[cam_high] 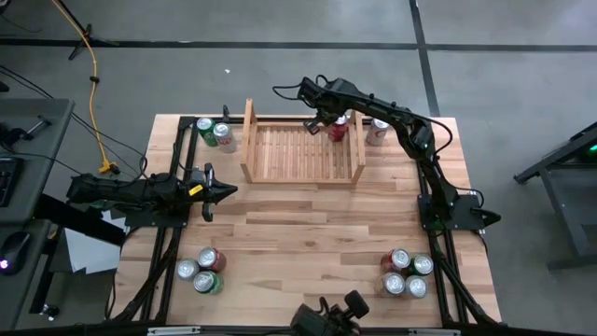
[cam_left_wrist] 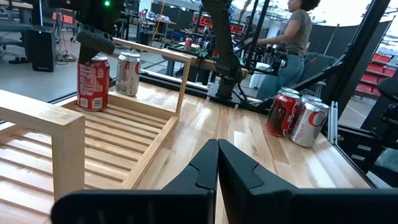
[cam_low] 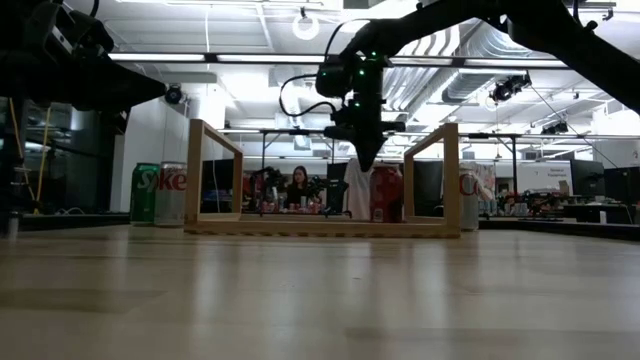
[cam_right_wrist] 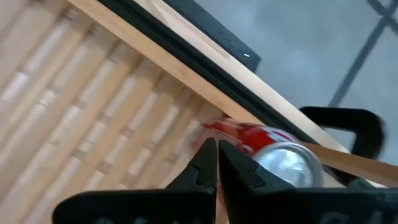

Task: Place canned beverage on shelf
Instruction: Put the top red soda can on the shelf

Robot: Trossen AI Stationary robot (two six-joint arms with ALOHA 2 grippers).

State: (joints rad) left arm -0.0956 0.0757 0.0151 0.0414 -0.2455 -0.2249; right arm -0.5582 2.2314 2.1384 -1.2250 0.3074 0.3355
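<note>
One red can (cam_high: pixel 338 129) stands upright on the shelf (cam_high: pixel 300 154) just below the right claw (cam_high: pixel 328 119), fingers pressed together

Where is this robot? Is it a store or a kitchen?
Neither, it seems: more likely a robotics lab or workshop. Exposed ducts and lights run overhead, a person works at benches behind the table, and the wooden shelf with its red can looks like a practice setup.
</note>
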